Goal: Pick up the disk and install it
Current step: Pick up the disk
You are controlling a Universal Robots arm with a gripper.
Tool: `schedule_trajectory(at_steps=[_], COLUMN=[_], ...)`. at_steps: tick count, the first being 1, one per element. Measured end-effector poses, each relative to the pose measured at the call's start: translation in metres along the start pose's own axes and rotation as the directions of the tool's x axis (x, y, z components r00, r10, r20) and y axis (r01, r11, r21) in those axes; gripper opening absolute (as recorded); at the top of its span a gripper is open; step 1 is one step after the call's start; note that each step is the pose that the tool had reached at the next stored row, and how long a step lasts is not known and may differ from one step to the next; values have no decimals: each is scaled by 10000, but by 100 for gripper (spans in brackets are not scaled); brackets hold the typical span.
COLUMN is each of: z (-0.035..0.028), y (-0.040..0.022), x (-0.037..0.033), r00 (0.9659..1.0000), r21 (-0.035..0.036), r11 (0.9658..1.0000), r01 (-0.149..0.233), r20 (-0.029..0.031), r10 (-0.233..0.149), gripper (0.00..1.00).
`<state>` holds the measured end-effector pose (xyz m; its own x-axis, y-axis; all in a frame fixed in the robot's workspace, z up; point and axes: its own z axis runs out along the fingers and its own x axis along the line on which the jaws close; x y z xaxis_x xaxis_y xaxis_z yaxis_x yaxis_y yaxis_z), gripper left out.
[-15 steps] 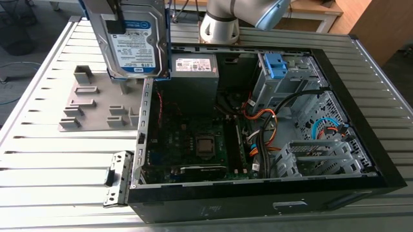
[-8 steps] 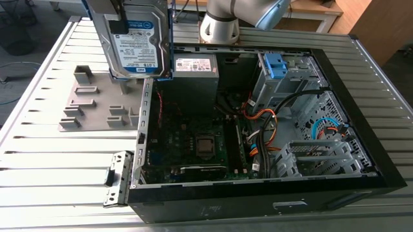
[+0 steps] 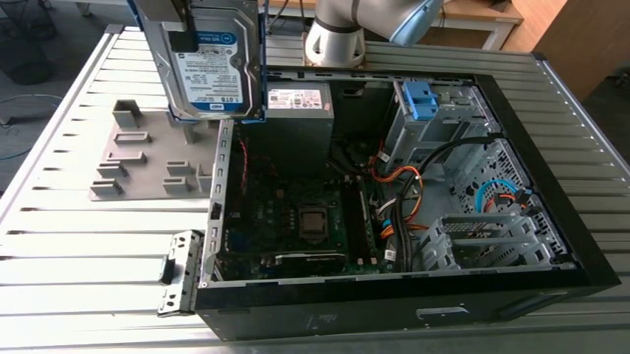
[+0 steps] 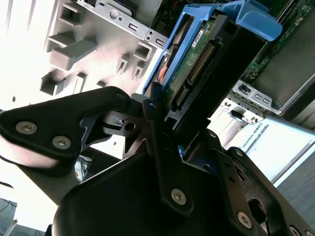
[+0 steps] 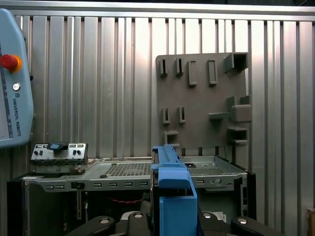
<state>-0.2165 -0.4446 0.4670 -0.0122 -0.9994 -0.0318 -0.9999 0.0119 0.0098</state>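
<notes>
The disk (image 3: 212, 66), a silver drive with a white-and-blue label in a blue bracket, hangs upright in the air over the rear corner of the open computer case (image 3: 512, 295), on the exterior view's left. My gripper (image 3: 209, 16) is shut on its upper part. In the second wrist view the black fingers (image 4: 156, 110) clamp the disk (image 4: 197, 69) edge-on, connector side showing. The first wrist view shows the disk's blue bracket (image 5: 172, 196) rising between the gripper links.
Inside the case are a grey power-supply box (image 3: 300, 110), a motherboard (image 3: 295, 217), orange and black cables (image 3: 409, 199) and a drive cage with a blue latch (image 3: 418, 99). A grey fixture plate (image 3: 138, 158) lies on the slatted table beside the case.
</notes>
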Motion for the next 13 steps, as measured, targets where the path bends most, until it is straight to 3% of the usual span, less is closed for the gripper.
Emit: schedule_trajectory(at_steps=[13], z=[-1], y=[-50], x=[-1], r00=[10000], r21=[0], r11=[10000], r01=[0], r20=[-12], r10=[0], gripper=[36])
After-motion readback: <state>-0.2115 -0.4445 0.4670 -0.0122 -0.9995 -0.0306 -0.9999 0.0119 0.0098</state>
